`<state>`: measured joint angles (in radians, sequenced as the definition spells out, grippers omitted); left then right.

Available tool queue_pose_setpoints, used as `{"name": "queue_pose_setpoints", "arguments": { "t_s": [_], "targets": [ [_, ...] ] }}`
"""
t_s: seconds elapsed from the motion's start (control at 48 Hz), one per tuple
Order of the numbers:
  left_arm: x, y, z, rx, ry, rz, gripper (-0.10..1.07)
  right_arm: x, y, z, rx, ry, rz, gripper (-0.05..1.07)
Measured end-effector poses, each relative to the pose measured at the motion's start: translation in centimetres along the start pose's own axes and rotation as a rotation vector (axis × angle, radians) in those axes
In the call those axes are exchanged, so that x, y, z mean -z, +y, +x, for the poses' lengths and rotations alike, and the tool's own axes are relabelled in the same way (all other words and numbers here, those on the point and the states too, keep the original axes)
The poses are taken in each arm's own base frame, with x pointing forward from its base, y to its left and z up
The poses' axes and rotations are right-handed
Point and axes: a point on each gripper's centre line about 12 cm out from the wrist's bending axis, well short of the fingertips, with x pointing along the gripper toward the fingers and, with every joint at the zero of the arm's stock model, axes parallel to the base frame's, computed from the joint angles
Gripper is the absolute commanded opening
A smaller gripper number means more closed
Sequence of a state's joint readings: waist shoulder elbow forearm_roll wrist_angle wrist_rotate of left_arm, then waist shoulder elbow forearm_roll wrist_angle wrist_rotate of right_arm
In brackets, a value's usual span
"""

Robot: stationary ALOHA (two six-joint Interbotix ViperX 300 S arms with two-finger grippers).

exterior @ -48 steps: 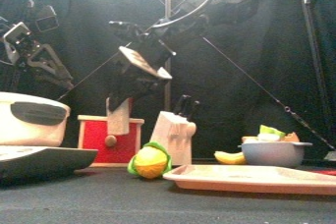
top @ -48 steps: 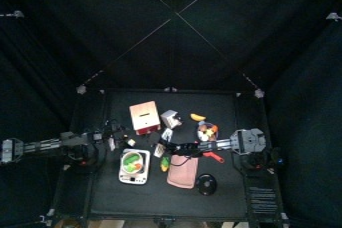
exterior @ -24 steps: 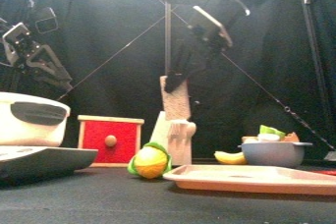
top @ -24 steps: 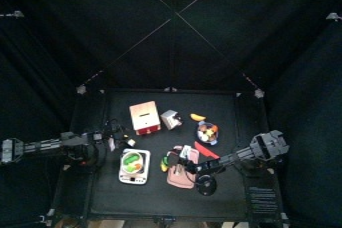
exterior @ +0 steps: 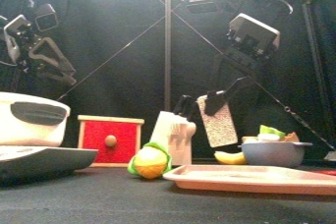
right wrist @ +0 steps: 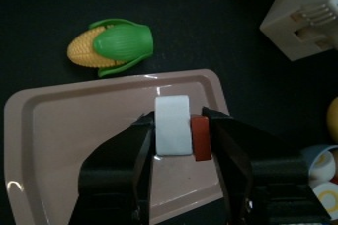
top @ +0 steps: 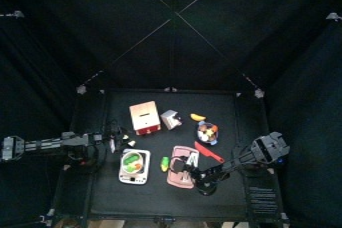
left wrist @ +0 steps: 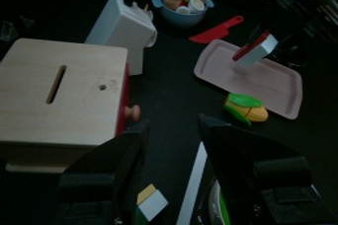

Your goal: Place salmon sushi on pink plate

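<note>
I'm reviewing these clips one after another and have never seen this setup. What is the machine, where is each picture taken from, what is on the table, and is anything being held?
This is a robot with two black arms at a small black table, curtained off. One picture looks straight down from high above, one looks level from the table's front edge, and one camera rides on each wrist.

The right gripper is shut on the salmon sushi, a white block with an orange-red slab on one side, and holds it above the pink plate. In the front view the piece hangs clear of the plate, so it is not set down yet. The left gripper rests open at the table's left side.

Also on the table: a toy corn cob beside the plate, a red box, a white knife block, and a bowl of toy food.
</note>
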<state>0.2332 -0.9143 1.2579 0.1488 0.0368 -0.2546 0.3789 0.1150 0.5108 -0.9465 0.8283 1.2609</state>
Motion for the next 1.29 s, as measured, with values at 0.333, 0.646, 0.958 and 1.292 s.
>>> {"name": "queue_pose_setpoints", "arguments": {
  "t_s": [0.333,0.646,0.958,1.292],
  "targets": [
    [0.7,0.1,0.1,-0.002,0.020,0.000,0.82,1.2,0.4,0.7,-0.003,0.067,0.032,0.74],
    [0.7,0.0,0.1,-0.001,0.020,-0.002,0.82,1.2,0.8,0.8,-0.041,0.064,0.039,0.92],
    [0.7,0.0,0.1,-0.001,0.021,-0.002,0.82,1.3,0.9,0.8,-0.053,0.068,0.045,0.98],
    [0.8,0.1,0.1,-0.002,0.024,-0.004,0.82,1.3,1.2,0.6,-0.069,0.068,0.049,0.99]
  ]
}}
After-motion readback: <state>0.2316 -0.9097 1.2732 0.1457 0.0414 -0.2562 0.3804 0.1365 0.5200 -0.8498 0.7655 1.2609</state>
